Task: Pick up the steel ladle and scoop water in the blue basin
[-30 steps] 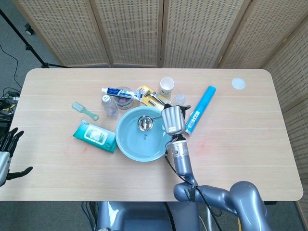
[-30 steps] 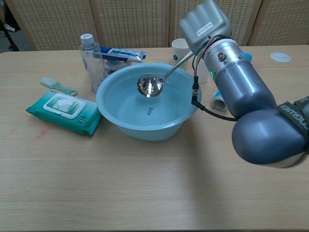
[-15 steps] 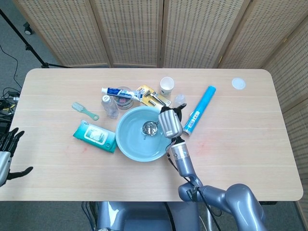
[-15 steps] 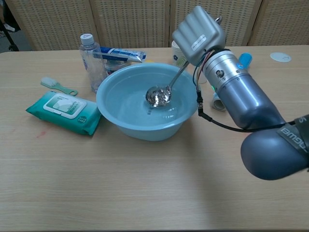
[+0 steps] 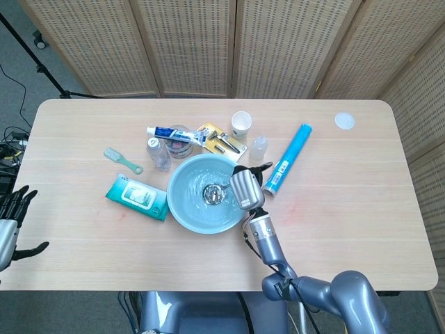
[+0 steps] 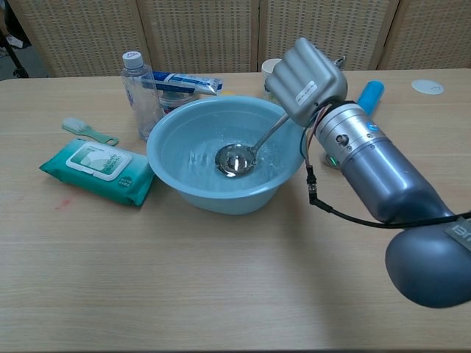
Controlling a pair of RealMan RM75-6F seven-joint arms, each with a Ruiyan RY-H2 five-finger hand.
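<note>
The blue basin (image 5: 182, 207) (image 6: 171, 163) holds rippling water at the table's middle. My right hand (image 5: 245, 188) (image 6: 305, 81) grips the handle of the steel ladle (image 5: 213, 194) (image 6: 237, 157) at the basin's right rim. The ladle's bowl is down in the water near the basin's floor, its handle slanting up to the hand. My left hand (image 5: 10, 224) hangs off the table's left edge, fingers spread, holding nothing.
Behind the basin stand a water bottle (image 6: 137, 92), a toothpaste tube (image 6: 186, 81) and a paper cup (image 5: 241, 123). A wipes pack (image 6: 98, 168) and a small brush (image 6: 87, 131) lie left. A blue tube (image 5: 288, 157) lies right, and a white lid (image 5: 344, 120) far right.
My right hand has come down and nearer, lowering the ladle's bowl from above the water into it. The water now ripples. The left hand has not moved.
</note>
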